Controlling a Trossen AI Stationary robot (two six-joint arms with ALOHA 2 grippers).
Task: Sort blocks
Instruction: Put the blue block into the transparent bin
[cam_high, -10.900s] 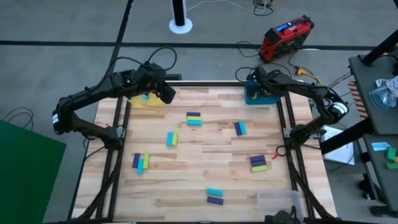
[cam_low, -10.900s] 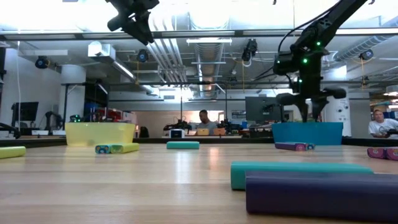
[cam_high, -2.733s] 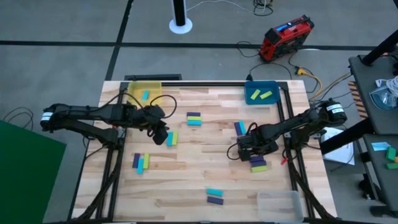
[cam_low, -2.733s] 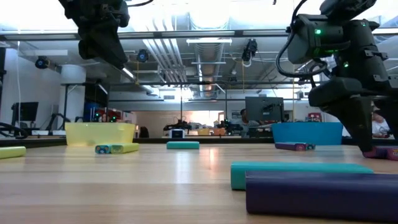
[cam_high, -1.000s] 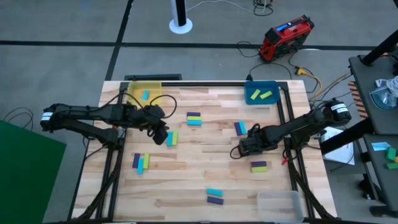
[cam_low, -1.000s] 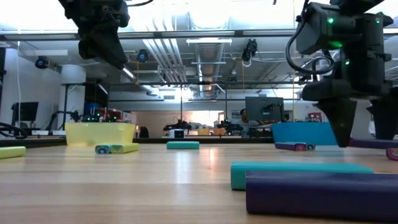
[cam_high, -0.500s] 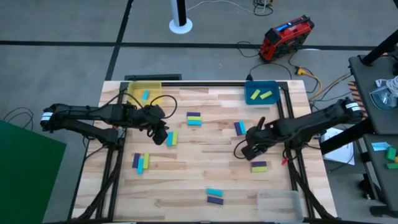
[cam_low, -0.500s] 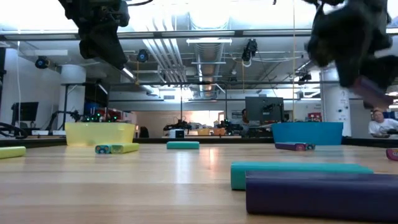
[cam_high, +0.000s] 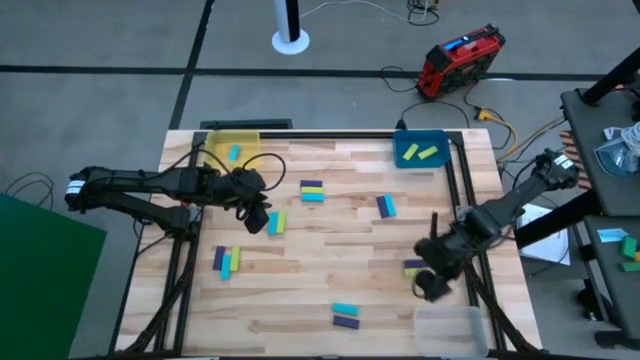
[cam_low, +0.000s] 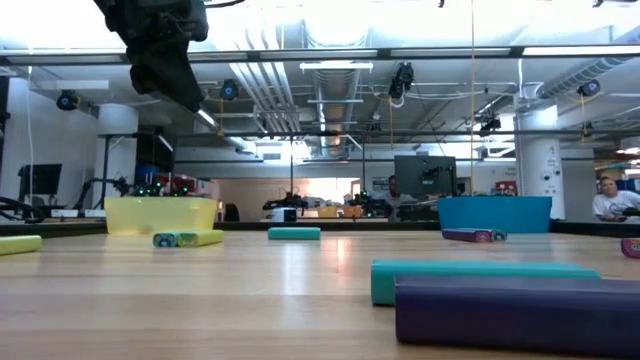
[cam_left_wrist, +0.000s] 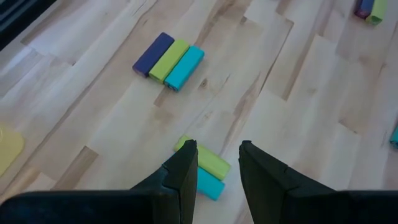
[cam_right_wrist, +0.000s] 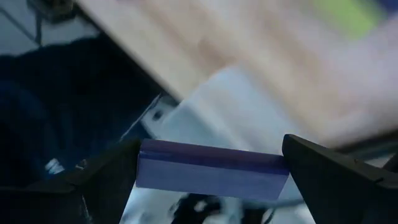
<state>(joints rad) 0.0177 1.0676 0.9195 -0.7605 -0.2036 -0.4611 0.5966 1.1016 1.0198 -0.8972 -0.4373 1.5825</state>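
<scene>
Cyan, yellow-green and purple blocks lie in small groups on the wooden table, such as a group of three (cam_high: 312, 190) and a pair (cam_high: 345, 315). My left gripper (cam_high: 258, 215) hovers open above a yellow-green and cyan pair (cam_left_wrist: 205, 168), nothing between its fingers (cam_left_wrist: 184, 168). My right gripper (cam_high: 430, 287) is near the table's near right corner, close to the clear tray (cam_high: 450, 325), shut on a purple block (cam_right_wrist: 211, 169). It is out of the low view. My right gripper holds the purple block by its two short ends (cam_right_wrist: 146, 168), one finger (cam_right_wrist: 106, 180) against each end, so the block spans the gap lengthwise. The block is level and lifted clear of the table.
A yellow bin (cam_high: 215, 152) with a cyan block stands at the far left corner, and a blue bin (cam_high: 400, 150) with yellow-green blocks at the far right. A yellow-green and purple pair (cam_high: 412, 268) lies just beside my right gripper.
My right gripper has moved out of the low view. It has carried the purple block from the middle right of the table toward the near edge and the clear tray.
</scene>
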